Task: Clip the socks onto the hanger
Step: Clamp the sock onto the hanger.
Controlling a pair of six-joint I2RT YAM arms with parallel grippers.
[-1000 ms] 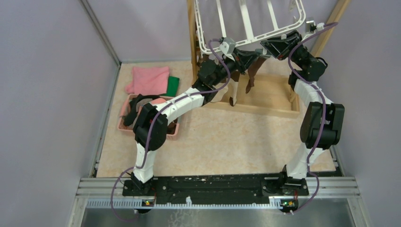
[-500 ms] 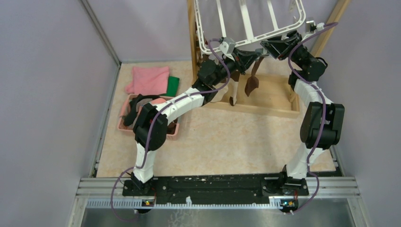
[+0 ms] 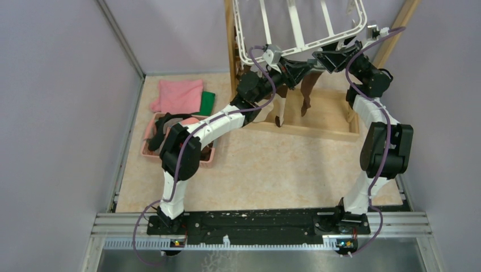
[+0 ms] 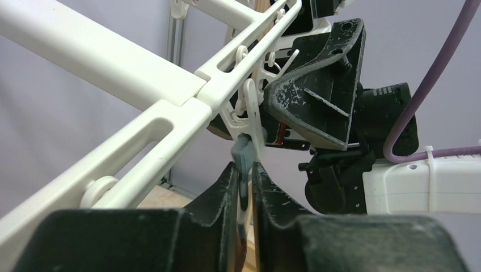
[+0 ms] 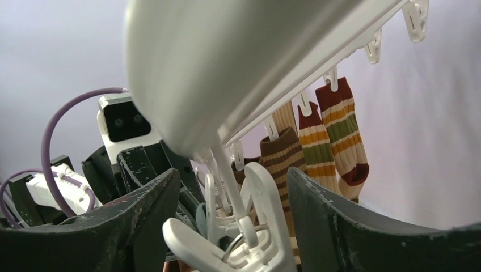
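Observation:
The white hanger (image 3: pixel 300 25) hangs at the back on a wooden frame. In the left wrist view my left gripper (image 4: pixel 244 168) is shut on the grey, striped cuff of a sock (image 4: pixel 243 154) just under a white clip (image 4: pixel 253 116) on the hanger's bar (image 4: pixel 170 122). The sock's dark brown body (image 3: pixel 309 90) hangs below both grippers in the top view. My right gripper (image 5: pixel 232 184) is open, its jaws on either side of that white clip (image 5: pixel 258 226). Striped socks (image 5: pixel 334 127) hang clipped further along the hanger.
A cream sock with a brown toe (image 3: pixel 278 110) hangs left of the held one. A pink tray (image 3: pixel 151 149) with dark socks sits at the left, with a folded pink cloth (image 3: pixel 178 95) and green cloth (image 3: pixel 207 103) behind it. The wooden frame base (image 3: pixel 317 127) lies under the hanger.
The dark sock hanging under the grippers swung outward and has come back to hang straight, slightly further right. Both arms have stayed almost where they were.

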